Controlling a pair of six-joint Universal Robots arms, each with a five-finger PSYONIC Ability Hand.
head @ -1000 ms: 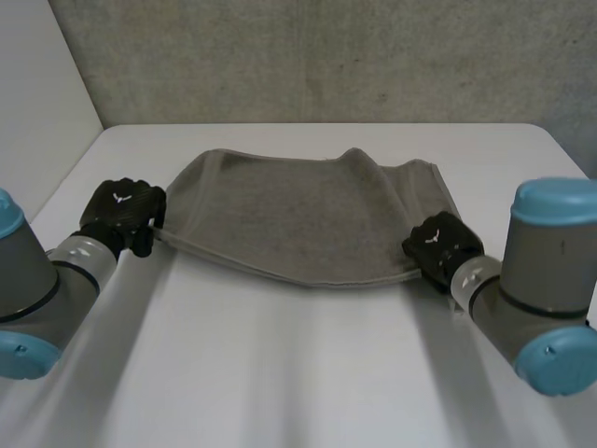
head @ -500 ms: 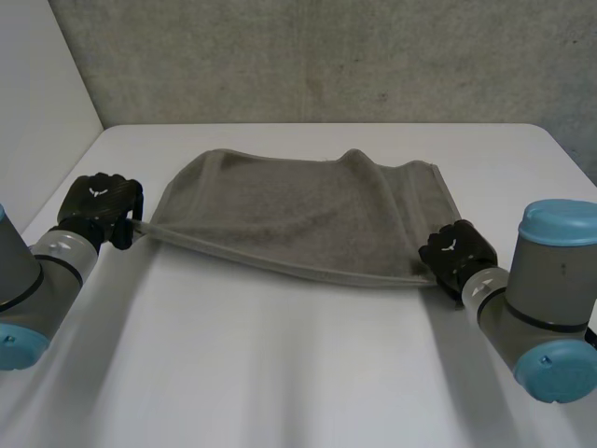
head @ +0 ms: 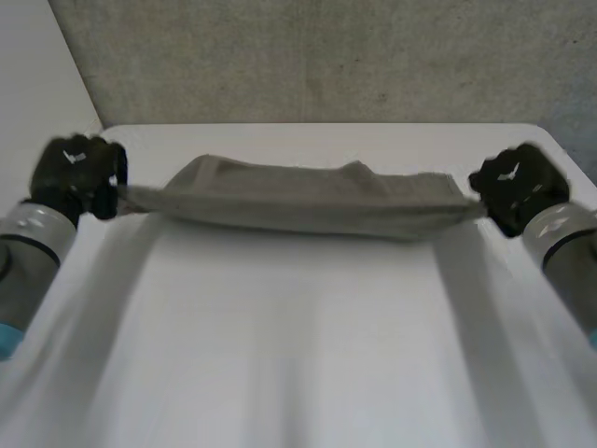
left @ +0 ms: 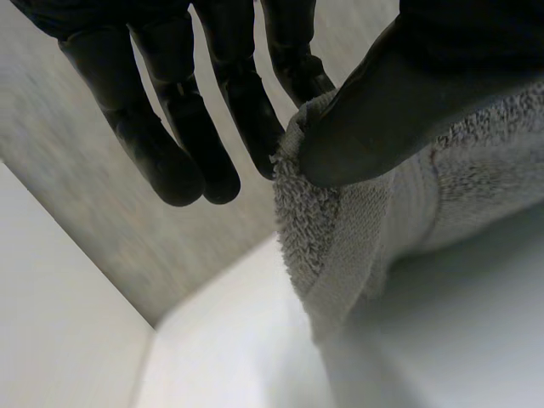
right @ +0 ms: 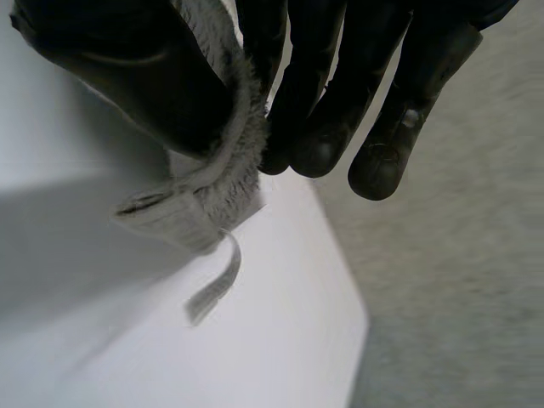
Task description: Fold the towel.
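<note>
Both hands have gone up and toward the far side of the table (head: 298, 355) since half a second ago, and they have carried the near edge of the towel (head: 308, 201) with them, so that what lay spread out as a broad grey sheet now shows from the head view as a narrow band stretched across the far half of the table. We see the left hand (head: 75, 177) above the table's left edge, holding the towel's left corner, and the right hand (head: 516, 187) above the table's right edge, holding the right corner; the cloth runs nearly taut between them, with a slight sag toward the middle. From the left wrist we see the thumb (left: 408, 93) pressing a bunched corner of the terry cloth against one finger, while the other fingers (left: 170, 144) stay straight and close together, clear of the cloth. From the right wrist we see the thumb (right: 127, 76) clamping the towel's hemmed edge against the fingers (right: 323, 127), which are spread a little; a small cloth strip (right: 212, 289) hangs from that corner above the table. We cannot tell whether the towel's far edge rests on the table or hangs just above it. Behind the table's far edge stands a grey wall (head: 326, 56).
</note>
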